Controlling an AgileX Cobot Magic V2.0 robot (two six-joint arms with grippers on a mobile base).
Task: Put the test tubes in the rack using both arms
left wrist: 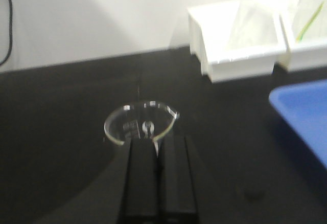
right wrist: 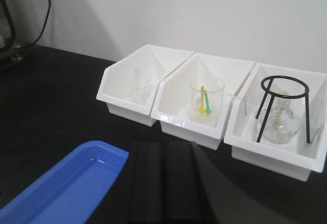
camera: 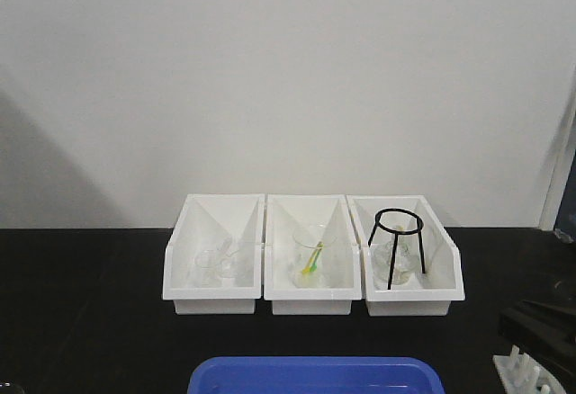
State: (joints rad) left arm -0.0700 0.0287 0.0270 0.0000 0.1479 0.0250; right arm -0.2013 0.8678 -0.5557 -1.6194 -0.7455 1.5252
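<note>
A plain white wall (camera: pixel 288 70) fills the back of the room, meeting the far edge of a black bench (camera: pixel 81 304). Soft, even light falls across it, with a grey shadow slanting over the wall's lower left. At the far left, a black cable (right wrist: pixel 43 9) hangs against the wall.

overall light: even, soft indoor light, pale wall bright, black table (camera: pixel 90 304) pretty dark
shadows: big grey one on the wall at left in the front view
glare: white bins (right wrist: pixel 194 106) nearly blown out
blur: left wrist view soft all over, beaker (left wrist: pixel 140 121) rim smeared
sharpest: right wrist view
</note>
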